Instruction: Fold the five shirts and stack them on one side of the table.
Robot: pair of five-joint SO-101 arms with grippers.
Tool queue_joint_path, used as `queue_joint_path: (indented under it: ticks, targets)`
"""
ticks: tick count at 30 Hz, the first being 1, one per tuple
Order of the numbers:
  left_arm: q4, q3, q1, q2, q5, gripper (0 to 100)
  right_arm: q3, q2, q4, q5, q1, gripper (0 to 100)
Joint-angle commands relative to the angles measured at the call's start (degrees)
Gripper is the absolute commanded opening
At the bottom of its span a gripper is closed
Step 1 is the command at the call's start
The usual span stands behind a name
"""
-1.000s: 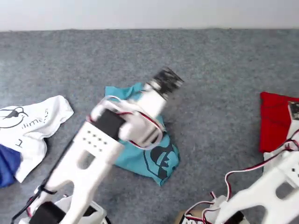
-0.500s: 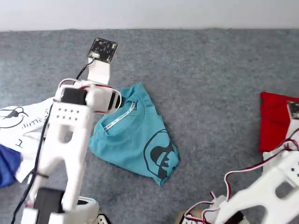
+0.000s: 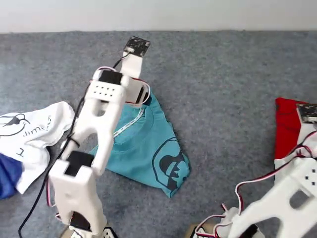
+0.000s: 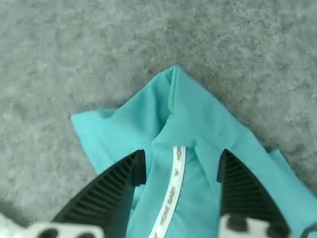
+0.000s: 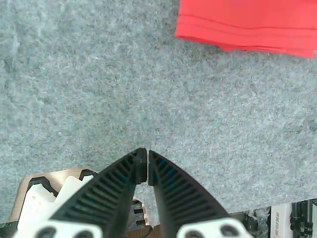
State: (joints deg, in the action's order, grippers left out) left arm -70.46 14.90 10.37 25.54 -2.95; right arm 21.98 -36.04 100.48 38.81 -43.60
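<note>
the left gripper point(image 4: 182, 159) is spread wide, its ribbed black fingers point(image 4: 124, 183) straddling the white-taped collar point(image 4: 174, 173) of the soft teal shirt point(image 4: 198, 114), whose cloth rises in a creased peak just past the tips. the right gripper point(image 5: 147, 161) is pinched together on nothing above fuzzy grey felt point(image 5: 74, 74). a smooth red shirt point(image 5: 247, 22) with a stitched hem lies well beyond its tips.

We see a teal shirt point(image 3: 148, 148) at centre, loosely folded, collar toward 11 o'clock, dark face print toward 5 o'clock. At 9 o'clock a rumpled white shirt point(image 3: 29, 134) with dark print overlaps a blue shirt point(image 3: 7, 181). At 3 o'clock a red shirt point(image 3: 287, 129) lies flat.
</note>
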Motion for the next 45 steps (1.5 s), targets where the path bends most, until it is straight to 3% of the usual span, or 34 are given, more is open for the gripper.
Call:
queue_joint_path:
  ticks: [1, 8, 14, 19, 21, 27, 33, 45]
  targets:
    - [-1.49, 10.86, 0.35, 5.19, 0.44, 24, 0.09, -0.84, 2.24, 0.09, 0.31, 0.9]
    - [-7.65, 27.56, 0.53, 20.31, 0.09, 24, 0.09, -0.84, 2.24, 0.09, 0.31, 0.9]
    - [-19.6, 42.15, 0.79, 31.03, -4.66, 23, 0.09, -0.84, 2.24, 0.09, 0.31, 0.9]
    - [-29.8, 54.64, 2.02, 36.22, -7.21, 8, 0.09, -0.84, 2.24, 0.09, 0.48, 0.9]
    - [-30.15, 57.71, 2.73, 36.84, -7.12, 1, 0.09, -0.84, 2.24, 0.09, 0.48, 0.9]
    - [-30.15, 57.63, 5.45, 30.86, -6.86, 1, 0.09, -0.84, 2.24, 0.09, 0.48, 0.9]
    - [-30.15, 48.04, 9.49, 15.91, -6.86, 1, 0.09, -0.84, 2.24, 0.09, 0.48, 0.9]
    - [-30.07, -6.55, 10.46, -26.55, -12.22, 1, 0.09, -0.75, 2.24, 0.26, 0.57, 0.9]
